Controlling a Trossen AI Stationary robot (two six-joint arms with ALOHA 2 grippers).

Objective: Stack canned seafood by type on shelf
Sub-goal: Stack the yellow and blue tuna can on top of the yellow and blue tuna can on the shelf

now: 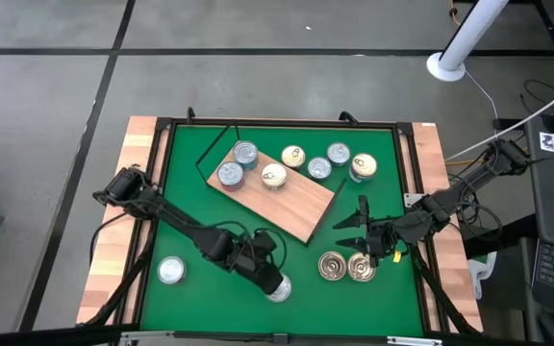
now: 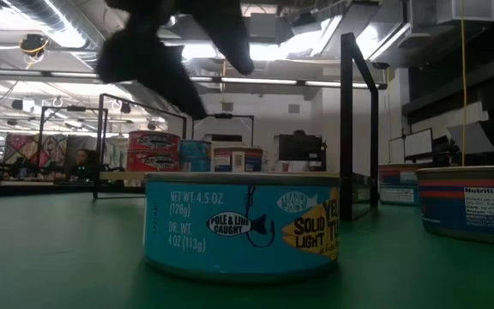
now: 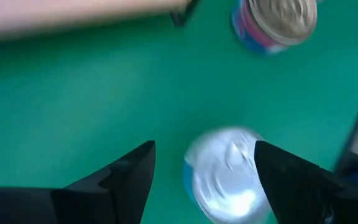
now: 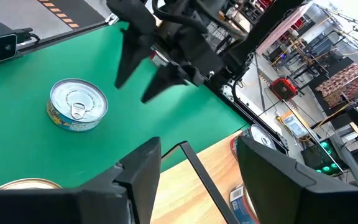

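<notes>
The shelf (image 1: 287,197) lies slantwise on the green mat and bears several tins of canned seafood (image 1: 245,152); more tins (image 1: 339,153) stand on the mat beside it. A blue-sided, silver-lidded tin (image 1: 277,286) stands upright near the table's front edge. My left gripper (image 3: 205,149) hangs open well above this tin (image 3: 222,180), touching nothing. In the low view the dark gripper (image 2: 178,51) shows above the tin (image 2: 243,223). My right gripper (image 1: 352,231) waits open above the mat, off the shelf's right corner.
Two gold-lidded tins (image 1: 345,267) stand on the mat at the front right, close under my right gripper. A lone silver tin (image 1: 170,271) stands at the front left. Pale wooden rails (image 1: 109,259) border the mat, and open mat lies between the front tins.
</notes>
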